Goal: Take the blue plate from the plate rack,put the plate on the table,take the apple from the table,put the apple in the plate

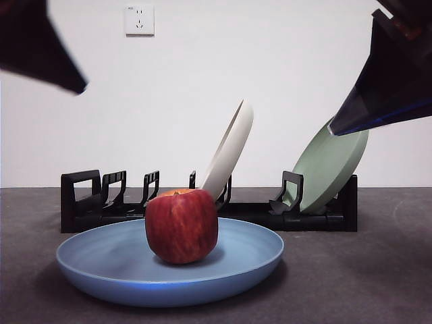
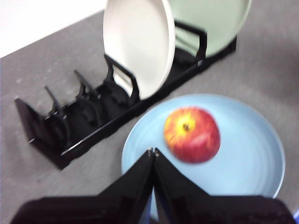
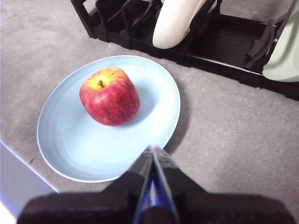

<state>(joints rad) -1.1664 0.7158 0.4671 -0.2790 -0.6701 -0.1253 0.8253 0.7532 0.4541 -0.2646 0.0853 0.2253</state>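
Note:
The blue plate (image 1: 121,273) (image 2: 252,154) (image 3: 70,140) lies flat on the dark grey table (image 1: 364,277), in front of the black plate rack (image 1: 88,202) (image 2: 79,126) (image 3: 224,51). The red apple (image 1: 181,225) (image 2: 192,135) (image 3: 110,96) stands upright in the plate, near its middle. My left gripper (image 2: 153,151) hovers above the plate's edge, shut and holding nothing. My right gripper (image 3: 153,149) is raised beside the plate, shut and holding nothing. In the front view both arms show only as dark tips at the top corners.
A cream-white plate (image 1: 229,150) (image 2: 138,44) (image 3: 175,21) leans in the middle of the rack. A pale green plate (image 1: 331,165) (image 2: 210,21) (image 3: 282,60) stands at the rack's right end. A white wall with a socket (image 1: 139,20) is behind.

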